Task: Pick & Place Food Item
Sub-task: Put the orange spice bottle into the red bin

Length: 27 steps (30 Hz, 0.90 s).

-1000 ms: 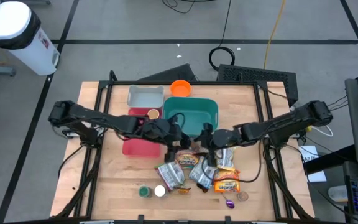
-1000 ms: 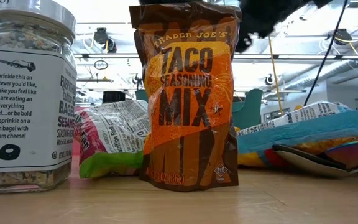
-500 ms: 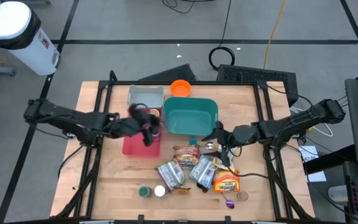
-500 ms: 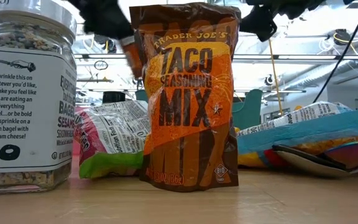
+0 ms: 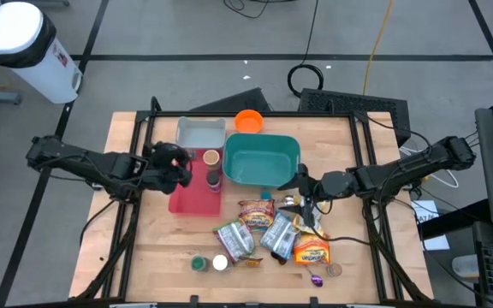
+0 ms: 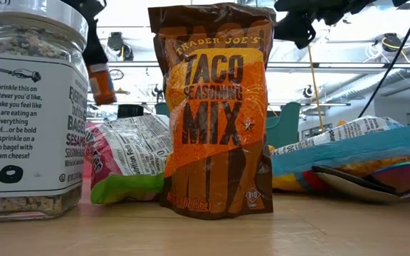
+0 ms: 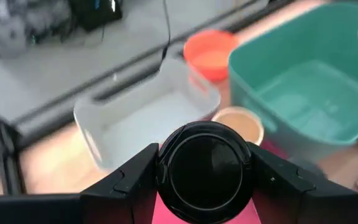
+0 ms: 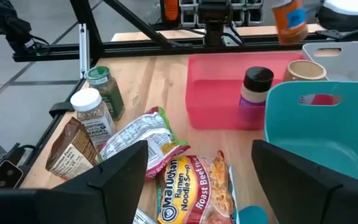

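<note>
The left hand [image 5: 175,162] is clamped on one orange-labelled spice bottle [image 6: 102,80], held above the red tray [image 5: 191,202]. The right hand [image 5: 301,184], fingers apart, hovers beside the teal bin [image 5: 264,159]. Two spice jars [image 8: 98,99] stand on the surface [image 5: 144,248].

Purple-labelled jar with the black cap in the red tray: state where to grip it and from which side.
Grip the black cap from straight above: the purple-labelled jar stands upright in the red plastic tray, close beside the teal plastic tub. Use the open right hand; the left hand holds an orange-labelled bottle.
</note>
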{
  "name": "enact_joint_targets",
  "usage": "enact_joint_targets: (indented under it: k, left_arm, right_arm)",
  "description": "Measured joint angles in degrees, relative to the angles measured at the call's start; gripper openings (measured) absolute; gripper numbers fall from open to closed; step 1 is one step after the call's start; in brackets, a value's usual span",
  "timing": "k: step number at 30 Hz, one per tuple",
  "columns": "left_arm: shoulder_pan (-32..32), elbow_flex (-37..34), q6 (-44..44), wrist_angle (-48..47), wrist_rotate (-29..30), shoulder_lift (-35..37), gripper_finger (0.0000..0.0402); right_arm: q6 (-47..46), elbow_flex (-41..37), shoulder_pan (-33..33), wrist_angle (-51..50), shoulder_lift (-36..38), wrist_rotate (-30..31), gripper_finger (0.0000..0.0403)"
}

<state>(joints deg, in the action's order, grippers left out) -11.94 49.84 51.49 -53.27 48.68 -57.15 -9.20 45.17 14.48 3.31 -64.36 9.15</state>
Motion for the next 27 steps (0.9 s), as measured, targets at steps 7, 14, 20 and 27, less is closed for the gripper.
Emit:
enact_joint_targets:
  k: [7, 14, 20, 27]
  left_arm:
    - [5.8, 0.0, 1.6, -1.9, -7.3, -5.0, 0.0207]
    - [9.2, 0.0, -6.0, 4.2, -16.0, -9.8, 0.0207]
    - [8.1, 0.0, -3.4, 2.1, -22.0, -11.7, 0.0207]
    - [0.4, 0.0, -3.0, 3.4, -25.2, -12.2, 0.0207]
  right_arm:
    - [-0.2, 0.0, 0.0, 0.4, 0.0, 0.0, 0.0278]
    - [-0.7, 0.0, 0.1, 0.4, -0.1, -0.1, 0.0279]
    - [-1.3, -1.4, 0.6, 1.8, -0.1, -0.2, 0.0279]
    - [-1.1, -1.6, 0.6, 2.5, -0.1, -0.2, 0.0279]
